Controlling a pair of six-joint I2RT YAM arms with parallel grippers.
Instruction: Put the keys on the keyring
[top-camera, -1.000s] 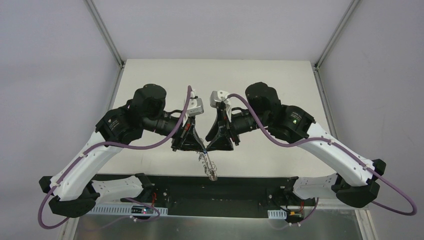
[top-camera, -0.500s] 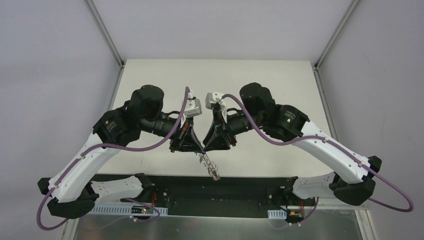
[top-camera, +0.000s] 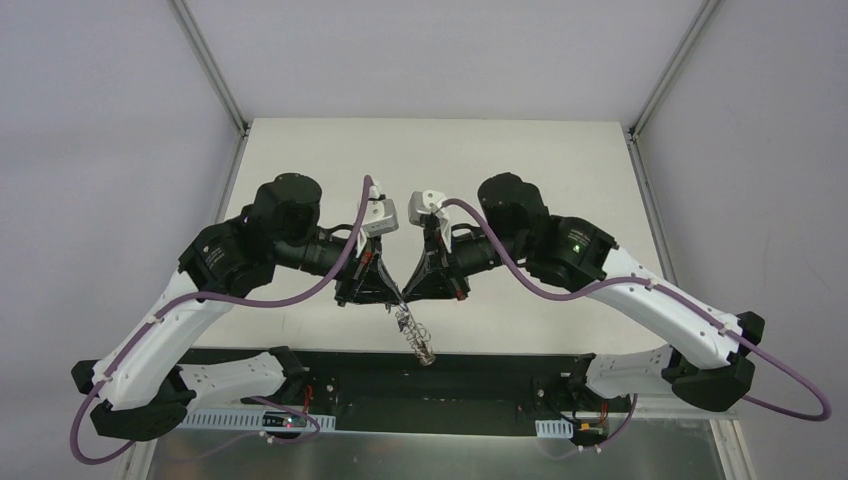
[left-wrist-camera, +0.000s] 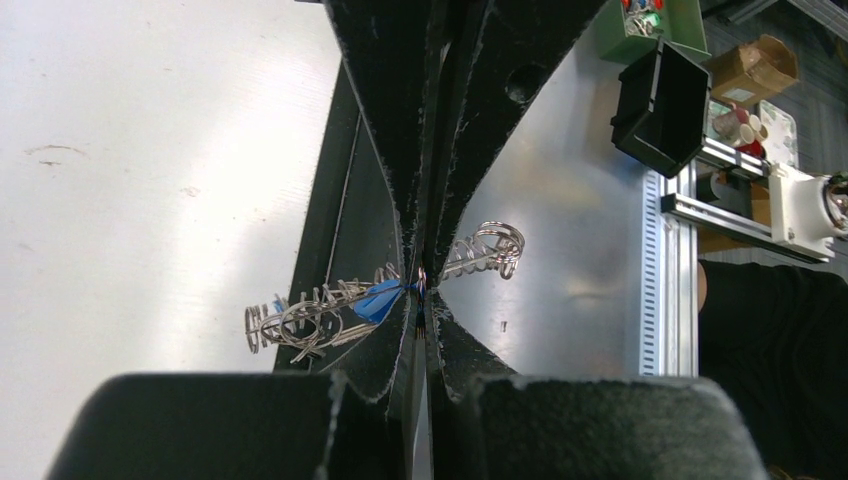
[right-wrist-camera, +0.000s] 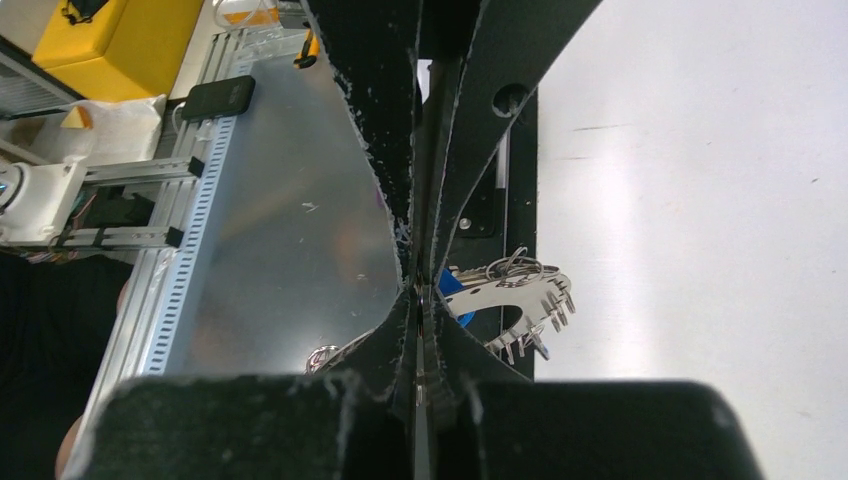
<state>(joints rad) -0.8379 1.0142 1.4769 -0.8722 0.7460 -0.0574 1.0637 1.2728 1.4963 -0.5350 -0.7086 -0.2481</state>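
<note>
Top external view, left to right: left gripper (top-camera: 384, 296) and right gripper (top-camera: 412, 292) meet tip to tip above the near edge of the table (top-camera: 520, 170), about midway along it. From that meeting point the keyring (top-camera: 413, 332) hangs, drooping toward the near edge.

Left wrist view: jaws fully closed, pinching the ring wire; loops stick out on both sides of the pinch. Likely an anchor hold, to keep the floppy ring from swinging. Just left of the pinch lies a blue key (left-wrist-camera: 380, 298), its tip at the jaw line.

Right wrist view: jaws closed too, right at the blue cap. Whether they nip the key or the wire — cannot tell. Probably placed there to work the key along the wire.

Count: two grippers, one keyring, one key seen — blue. No others in view.
</note>
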